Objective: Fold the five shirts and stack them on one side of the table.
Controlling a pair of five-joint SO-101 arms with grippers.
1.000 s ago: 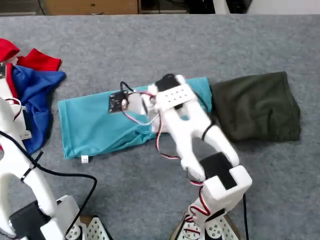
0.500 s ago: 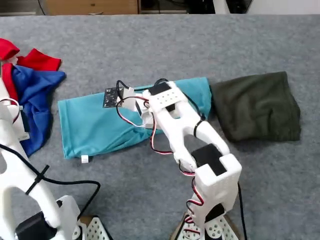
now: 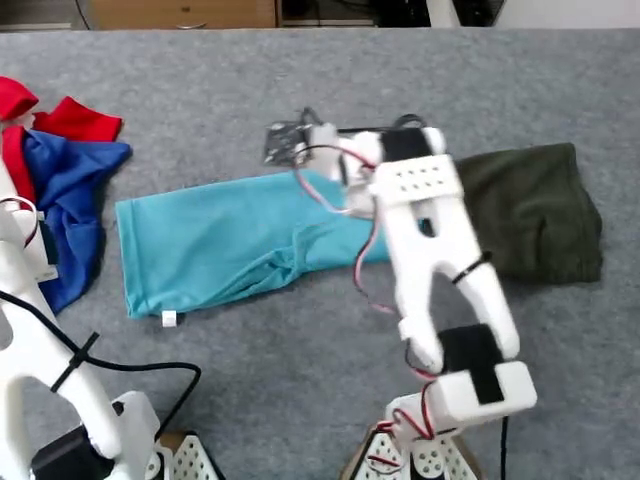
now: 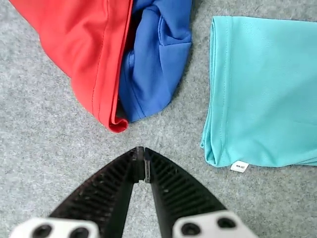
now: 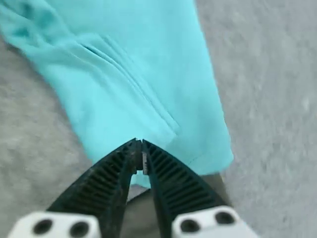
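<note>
The right gripper (image 5: pixel 140 148) has its fingers pressed together tip to tip, nothing visible between them. It hangs above the end of the teal shirt (image 3: pixel 210 245) nearest the dark green shirt (image 3: pixel 530 215). The left gripper (image 4: pixel 140 166) is likewise closed and empty, over bare table (image 3: pixel 250 390) between the teal shirt's tagged corner and the red shirt (image 4: pixel 74 49) and blue shirt (image 4: pixel 153 59).

The teal shirt lies mid-table as a long band with creases near its middle, apparently only part folded. The dark green shirt sits folded on the right arm's side, close against the teal end, though the arm hides whether they touch. Red and blue are heaped together at the left edge.

The nearest risk is at the right fingertips. If they come down closed, they will likely push and bunch the thin fabric rather than take an edge. If they open late or too close to the green shirt, they may pinch both garments and drag the finished fold apart. The right arm's loose wires (image 3: pixel 365 270) hang low over the teal cloth and could snag it during a sweep.

On the left, red and blue overlap, so pulling one probably hauls the other along. Stacking also looks delicate — slippery cloth may slide off the green shirt.
</note>
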